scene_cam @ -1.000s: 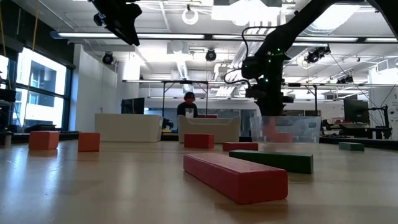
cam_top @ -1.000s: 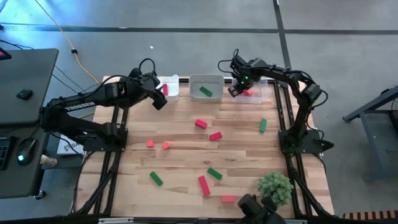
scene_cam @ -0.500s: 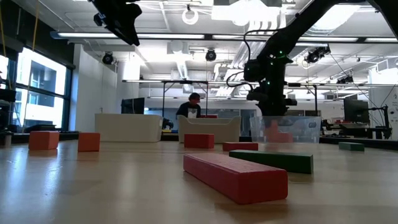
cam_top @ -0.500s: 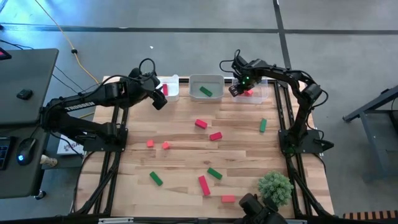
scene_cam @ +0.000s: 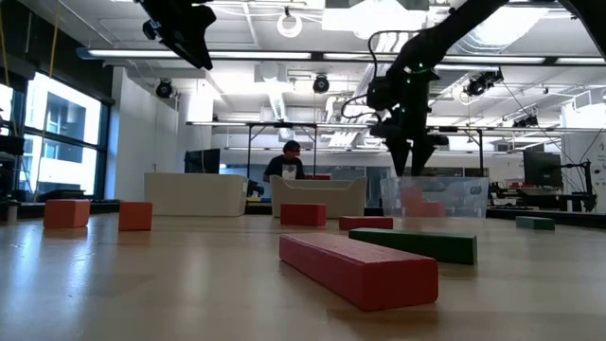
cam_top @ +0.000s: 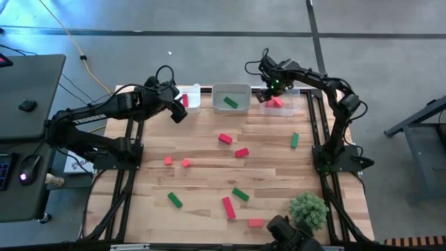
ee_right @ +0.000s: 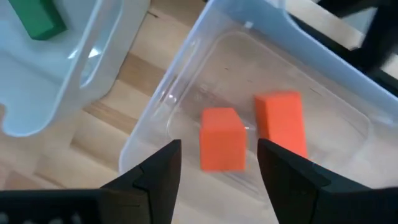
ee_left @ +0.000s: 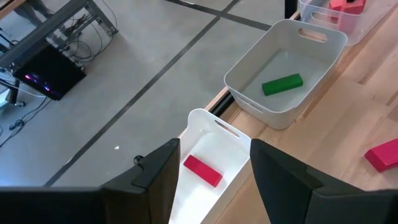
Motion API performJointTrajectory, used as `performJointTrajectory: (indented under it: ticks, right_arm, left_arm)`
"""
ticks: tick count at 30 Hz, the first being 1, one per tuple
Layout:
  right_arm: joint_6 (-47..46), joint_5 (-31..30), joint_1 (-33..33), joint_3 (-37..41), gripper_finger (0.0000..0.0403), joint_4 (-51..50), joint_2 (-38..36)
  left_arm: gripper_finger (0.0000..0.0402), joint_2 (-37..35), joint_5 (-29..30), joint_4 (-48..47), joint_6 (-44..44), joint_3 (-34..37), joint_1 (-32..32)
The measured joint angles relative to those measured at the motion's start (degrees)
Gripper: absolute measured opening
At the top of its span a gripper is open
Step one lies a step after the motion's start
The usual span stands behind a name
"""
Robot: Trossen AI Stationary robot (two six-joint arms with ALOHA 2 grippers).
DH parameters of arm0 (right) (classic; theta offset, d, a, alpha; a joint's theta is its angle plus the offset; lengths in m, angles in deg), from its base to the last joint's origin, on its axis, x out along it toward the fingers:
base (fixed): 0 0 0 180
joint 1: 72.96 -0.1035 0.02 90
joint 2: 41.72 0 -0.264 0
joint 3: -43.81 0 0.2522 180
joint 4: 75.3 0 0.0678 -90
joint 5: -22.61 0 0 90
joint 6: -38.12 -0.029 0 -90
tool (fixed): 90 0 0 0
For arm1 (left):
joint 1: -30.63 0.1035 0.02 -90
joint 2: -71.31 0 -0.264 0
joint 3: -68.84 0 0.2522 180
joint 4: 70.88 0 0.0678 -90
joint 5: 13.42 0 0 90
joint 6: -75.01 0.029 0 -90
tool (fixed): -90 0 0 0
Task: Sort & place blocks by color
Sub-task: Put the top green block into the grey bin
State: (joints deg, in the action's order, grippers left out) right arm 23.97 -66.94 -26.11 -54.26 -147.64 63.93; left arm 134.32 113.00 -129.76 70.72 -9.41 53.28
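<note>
i'm looking down on a pale wooden table [cam_top: 209, 178] standing on a grey floor [cam_top: 209, 17], with three bins lined along its far edge. the right gripper [cam_top: 268, 89] is hovering over the right bin [ee_right: 323, 93], fingers spread and holding nothing; two orange blocks [ee_right: 222, 147] are lying inside, just beside each other. the left gripper [cam_top: 178, 111] is hanging by the left bin [ee_left: 211, 155], fingers spread, above a red block [ee_left: 203, 170]. the middle bin [ee_left: 280, 56] is holding a green block [ee_left: 282, 84]. more blocks are lying scattered over the table, a plant [cam_top: 308, 208] near its front right corner. across the room a person [scene_cam: 286, 161] is sitting at a counter under ceiling lights.
</note>
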Motion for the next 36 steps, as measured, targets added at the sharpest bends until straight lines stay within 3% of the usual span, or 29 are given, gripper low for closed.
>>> performJointTrajectory:
  ticks: [7,13,21,36]
  right_arm:
    - [-2.4,-1.7,-1.6,-6.9,0.0201,-8.5,0.0]
    - [-3.0,-1.8,-5.8,-8.5,0.0201,-11.5,-0.2]
    - [-6.0,-11.0,-13.9,-8.5,0.0201,-18.8,-1.1]
    - [-14.2,-19.2,-23.8,-8.5,0.0201,-29.6,-1.2]
  left_arm:
    - [0.0184,0.0,0.0,0.0,0.0,0.0,0.0]
    - [0.0184,0.0,0.0,0.0,0.0,0.0,0.0]
    - [0.0184,0.0,0.0,0.0,0.0,0.0,0.0]
    - [0.0184,0.0,-3.5,0.0,4.1,0.0,0.0]
